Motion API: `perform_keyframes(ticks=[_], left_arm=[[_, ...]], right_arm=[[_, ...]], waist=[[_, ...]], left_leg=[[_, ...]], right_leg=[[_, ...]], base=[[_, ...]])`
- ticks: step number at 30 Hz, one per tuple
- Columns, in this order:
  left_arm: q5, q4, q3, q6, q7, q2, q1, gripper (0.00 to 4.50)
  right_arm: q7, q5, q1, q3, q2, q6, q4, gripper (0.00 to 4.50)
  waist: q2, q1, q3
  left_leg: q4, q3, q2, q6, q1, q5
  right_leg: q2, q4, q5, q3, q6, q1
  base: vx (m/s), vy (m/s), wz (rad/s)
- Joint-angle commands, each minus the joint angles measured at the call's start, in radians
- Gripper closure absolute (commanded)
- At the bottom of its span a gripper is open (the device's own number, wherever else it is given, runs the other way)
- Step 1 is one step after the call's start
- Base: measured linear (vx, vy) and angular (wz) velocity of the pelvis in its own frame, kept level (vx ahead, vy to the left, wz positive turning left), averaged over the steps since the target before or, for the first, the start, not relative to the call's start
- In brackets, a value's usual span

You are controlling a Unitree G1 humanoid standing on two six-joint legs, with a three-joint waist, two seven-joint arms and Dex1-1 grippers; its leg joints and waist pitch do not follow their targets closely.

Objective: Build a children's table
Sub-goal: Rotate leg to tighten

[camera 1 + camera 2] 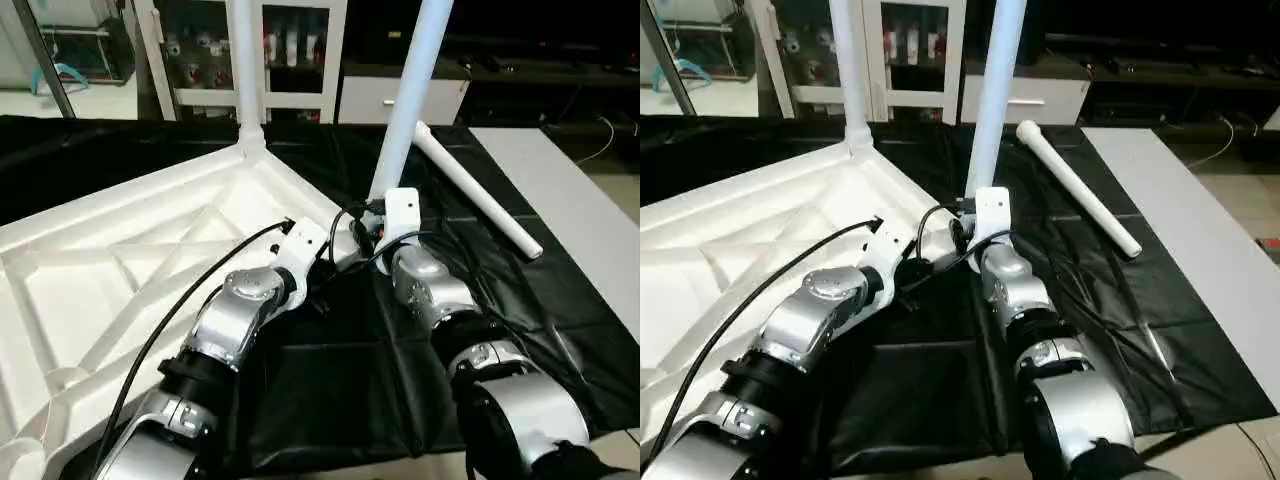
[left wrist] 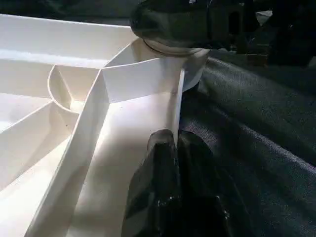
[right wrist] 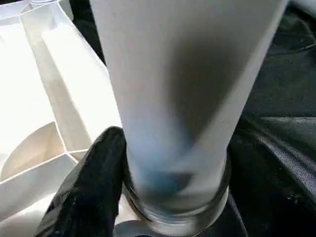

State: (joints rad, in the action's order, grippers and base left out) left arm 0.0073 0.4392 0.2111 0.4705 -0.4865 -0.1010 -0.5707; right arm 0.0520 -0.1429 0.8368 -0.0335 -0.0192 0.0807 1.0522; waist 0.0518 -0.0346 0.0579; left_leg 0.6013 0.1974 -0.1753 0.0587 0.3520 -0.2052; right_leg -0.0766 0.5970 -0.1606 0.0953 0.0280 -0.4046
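1. With the table top [image 1: 120, 270] lying underside up on the black cloth [image 1: 330, 390], 1 leg [image 1: 243, 60] already stands in the far corner socket [image 1: 250, 138] — step in hand is seating leg 2.
2. Right gripper [image 3: 148, 197] is clamped on the second leg [image 1: 408, 100] near its base, holding it upright at the near-right corner socket [image 2: 168, 59]; a black finger [image 3: 94, 182] presses the leg's side.
3. Left gripper [image 2: 173, 163] pinches the top's rim wall [image 2: 176, 113] just beside that socket, bracing the top.
4. A third leg [image 1: 475, 190] lies loose on the cloth, well right of the top.
5. Whether the leg is fully home — cannot tell.
6. Next move, my read: press or twist straight down along the socket axis, left keeping the top steady, then release and fetch the loose leg.
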Motion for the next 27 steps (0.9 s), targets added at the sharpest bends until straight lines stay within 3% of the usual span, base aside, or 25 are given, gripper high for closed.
perform_keyframes(ticks=[1, 5, 10, 11, 12, 15, 16, 18, 19, 20, 22, 24, 26, 27], left_arm=[[0.018, 0.052, -0.028, -0.033, 0.065, 0.009, -0.025, 4.50], [0.014, 0.058, -0.022, -0.070, 0.042, 0.002, -0.029, 4.50], [0.016, 0.069, -0.009, -0.147, 0.017, -0.002, -0.033, 4.50], [0.018, 0.078, -0.011, -0.182, 0.028, 0.005, -0.037, 4.50], [0.020, 0.092, -0.019, -0.201, 0.049, 0.012, -0.045, 4.50], [-0.029, 0.078, -0.054, -0.200, 0.008, 0.022, -0.051, 3.96], [-0.069, 0.045, -0.079, -0.178, -0.038, 0.016, -0.052, 3.94], [-0.097, 0.010, -0.094, -0.151, -0.078, 0.000, -0.049, 3.73], [-0.099, 0.007, -0.095, -0.149, -0.082, -0.002, -0.049, 3.61], [-0.105, -0.003, -0.097, -0.143, -0.095, -0.008, -0.047, 3.61], [-0.122, -0.034, -0.103, -0.124, -0.123, -0.027, -0.041, 3.53], [-0.149, -0.120, -0.110, -0.074, -0.188, -0.092, -0.017, 3.29], [-0.162, -0.212, -0.112, -0.017, -0.241, -0.175, 0.019, 3.11], [-0.162, -0.212, -0.112, -0.017, -0.241, -0.175, 0.019, 2.98]], right_arm=[[0.100, 0.004, -0.013, 0.030, -0.052, -0.030, -0.029, 1.14], [0.129, 0.003, -0.053, 0.036, -0.040, -0.055, -0.116, 0.81], [0.124, 0.039, -0.154, 0.082, 0.004, -0.063, -0.301, 0.51], [0.129, 0.038, -0.207, 0.094, 0.022, -0.039, -0.399, 0.51], [0.141, 0.043, -0.260, 0.107, 0.041, -0.023, -0.492, 0.51], [0.159, 0.038, -0.365, 0.109, 0.074, 0.024, -0.679, 0.45], [0.161, 0.026, -0.427, 0.093, 0.087, 0.056, -0.791, 0.45], [0.153, 0.011, -0.470, 0.080, 0.090, 0.082, -0.880, 0.45], [0.151, 0.010, -0.472, 0.079, 0.089, 0.084, -0.886, 0.45], [0.148, 0.006, -0.483, 0.077, 0.088, 0.091, -0.910, 0.45], [0.152, 0.002, -0.496, 0.081, 0.090, 0.092, -0.944, 0.45], [0.166, -0.010, -0.528, 0.102, 0.100, 0.124, -1.027, 0.45], [0.193, -0.020, -0.552, 0.122, 0.115, 0.167, -1.090, 0.45], [0.193, -0.020, -0.552, 0.122, 0.115, 0.167, -1.090, 0.45]], waist=[[-0.004, -0.001, -0.064], [0.002, -0.001, -0.064], [0.002, -0.007, -0.067], [-0.003, -0.006, -0.068], [-0.002, -0.014, -0.067], [-0.002, -0.020, -0.069], [-0.008, -0.022, -0.069], [-0.009, -0.026, -0.064], [-0.014, -0.026, -0.060], [-0.011, -0.024, -0.060], [-0.015, -0.020, -0.059], [-0.023, -0.020, -0.057], [-0.022, -0.016, -0.057], [-0.024, -0.013, -0.057]], left_leg=[[-0.074, -0.028, -0.061, -0.022, -0.006, -0.190], [-0.076, -0.032, -0.061, -0.034, 0.001, -0.183], [-0.074, -0.028, -0.061, -0.057, -0.002, -0.127], [-0.073, -0.028, -0.062, -0.057, -0.001, -0.123], [-0.071, -0.026, -0.060, -0.066, -0.001, -0.103], [-0.073, -0.028, -0.063, -0.085, -0.001, -0.080], [-0.072, -0.027, -0.063, -0.083, -0.002, -0.088], [-0.078, -0.028, -0.066, -0.069, -0.004, -0.129], [-0.081, -0.029, -0.064, -0.055, -0.003, -0.164], [-0.081, -0.029, -0.064, -0.048, -0.002, -0.178], [-0.083, -0.031, -0.063, -0.026, -0.005, -0.215], [-0.086, -0.033, -0.064, -0.015, -0.007, -0.221], [-0.089, -0.035, -0.066, -0.009, -0.006, -0.221], [-0.091, -0.037, -0.067, -0.007, -0.002, -0.210]], right_leg=[[-0.087, -0.072, -0.290, -0.063, 0.166, 0.044], [-0.089, -0.073, -0.306, -0.063, 0.152, 0.049], [-0.086, -0.066, -0.225, -0.064, 0.175, 0.047], [-0.088, -0.063, -0.217, -0.066, 0.180, 0.048], [-0.083, -0.068, -0.186, -0.066, 0.162, 0.050], [-0.085, -0.059, -0.126, -0.066, 0.188, 0.052], [-0.086, -0.059, -0.132, -0.067, 0.192, 0.052], [-0.084, -0.066, -0.171, -0.067, 0.191, 0.047], [-0.084, -0.072, -0.216, -0.066, 0.183, 0.046], [-0.084, -0.073, -0.238, -0.066, 0.174, 0.047], [-0.084, -0.080, -0.300, -0.066, 0.150, 0.042], [-0.082, -0.079, -0.293, -0.067, 0.145, 0.041], [-0.080, -0.073, -0.264, -0.067, 0.147, 0.043], [-0.080, -0.067, -0.240, -0.067, 0.154, 0.047]], base=[[0.000, 0.000, 0.00], [0.000, 0.000, 0.00], [0.000, 0.000, 0.00], [0.000, 0.000, 0.00], [0.000, 0.000, 0.00], [0.000, 0.000, 0.00], [0.000, 0.000, 0.00], [0.000, 0.000, 0.00], [0.000, 0.000, 0.00], [0.000, 0.000, 0.00], [0.000, 0.000, 0.00], [0.000, 0.000, 0.00], [0.000, 0.000, 0.00], [0.000, 0.000, 0.00]])
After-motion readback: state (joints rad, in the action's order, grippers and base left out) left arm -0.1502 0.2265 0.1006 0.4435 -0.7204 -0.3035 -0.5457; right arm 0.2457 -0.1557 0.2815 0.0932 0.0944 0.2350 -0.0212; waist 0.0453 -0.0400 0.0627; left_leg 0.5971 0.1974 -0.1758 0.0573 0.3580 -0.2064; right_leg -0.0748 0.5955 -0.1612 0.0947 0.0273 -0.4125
